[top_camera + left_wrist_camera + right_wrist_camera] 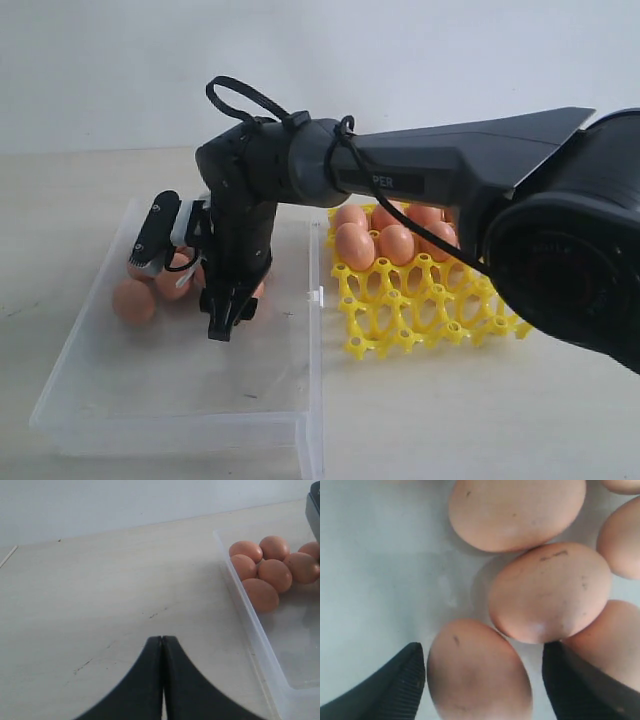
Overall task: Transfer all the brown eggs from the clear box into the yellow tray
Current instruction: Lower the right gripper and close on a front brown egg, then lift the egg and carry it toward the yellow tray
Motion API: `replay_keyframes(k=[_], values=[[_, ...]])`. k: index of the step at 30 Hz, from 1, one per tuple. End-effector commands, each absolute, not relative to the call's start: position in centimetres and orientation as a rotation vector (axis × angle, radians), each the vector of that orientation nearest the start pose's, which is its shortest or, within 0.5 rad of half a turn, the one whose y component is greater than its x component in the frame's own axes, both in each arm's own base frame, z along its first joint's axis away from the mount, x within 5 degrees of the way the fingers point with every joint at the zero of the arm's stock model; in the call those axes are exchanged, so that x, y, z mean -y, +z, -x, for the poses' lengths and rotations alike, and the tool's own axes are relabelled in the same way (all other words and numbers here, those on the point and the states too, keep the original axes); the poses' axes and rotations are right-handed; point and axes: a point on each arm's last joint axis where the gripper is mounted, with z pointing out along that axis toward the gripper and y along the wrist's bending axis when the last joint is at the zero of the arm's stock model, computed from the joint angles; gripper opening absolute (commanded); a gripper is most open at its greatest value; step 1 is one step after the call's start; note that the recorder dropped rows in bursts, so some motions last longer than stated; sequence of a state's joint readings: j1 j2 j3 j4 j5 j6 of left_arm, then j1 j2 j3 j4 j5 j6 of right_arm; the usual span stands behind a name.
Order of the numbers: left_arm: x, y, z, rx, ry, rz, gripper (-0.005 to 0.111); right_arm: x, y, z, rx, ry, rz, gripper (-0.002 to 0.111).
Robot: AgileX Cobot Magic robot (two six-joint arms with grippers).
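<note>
— Over the box (170, 405), low down: what of the right gripper (228, 322)?
— Pointing straight down, close above the box floor. Spread wide. Seen from its wrist, one ribbed finger (395, 687) on either side of an egg (477, 675), with a thin gap both ways. Not pinching it; holding nothing.
— Anything crowding that egg?
— More eggs (550, 592) packed against it, touching one another, one of them partly behind a finger.
— Where else, the eggs?
— Two lots. Bunched in one corner of the box, hard against its wall, right by the gripper. Also seated in the far cups of the tray (420, 300), partly hidden behind the arm (450, 165); count unclear.
— And the tray itself?
— Flat on the table (500, 420), just right of the box, beside the wall with the clasp (318, 295). Whether touching or not, cannot tell.
— Left gripper (162, 639)?
— Squeezed closed, tips pressed together, nothing between them. Out over the table, outside the box wall, apart from the eggs.
</note>
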State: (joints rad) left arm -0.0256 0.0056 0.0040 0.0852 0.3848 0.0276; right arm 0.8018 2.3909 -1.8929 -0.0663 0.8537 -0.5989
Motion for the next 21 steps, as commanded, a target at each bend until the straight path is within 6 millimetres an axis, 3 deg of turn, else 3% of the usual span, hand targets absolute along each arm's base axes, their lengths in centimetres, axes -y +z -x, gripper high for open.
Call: replay_keyframes(k=[1, 5, 13, 17, 21], values=[[-0.1, 17.9, -5.3, -1.859, 0.074, -0.100, 0.000, -35.6, 10.5, -35.0, -2.156, -0.026, 1.866, 0.046], [-0.1, 17.9, -5.3, -1.859, 0.076, -0.102, 0.000, -35.6, 10.6, -34.9, -2.164, -0.019, 1.865, 0.000], [-0.1, 17.9, -5.3, -1.859, 0.074, -0.100, 0.000, -35.3, 11.5, -34.1, -2.255, 0.035, 1.867, 0.000], [-0.1, 17.9, -5.3, -1.859, 0.074, -0.100, 0.000, -35.7, 13.4, -33.4, -2.297, 0.167, 1.800, 0.000], [-0.1, 17.9, -5.3, -1.859, 0.075, -0.101, 0.000, -36.3, 16.7, -33.0, -2.234, 0.240, 1.723, 0.000]])
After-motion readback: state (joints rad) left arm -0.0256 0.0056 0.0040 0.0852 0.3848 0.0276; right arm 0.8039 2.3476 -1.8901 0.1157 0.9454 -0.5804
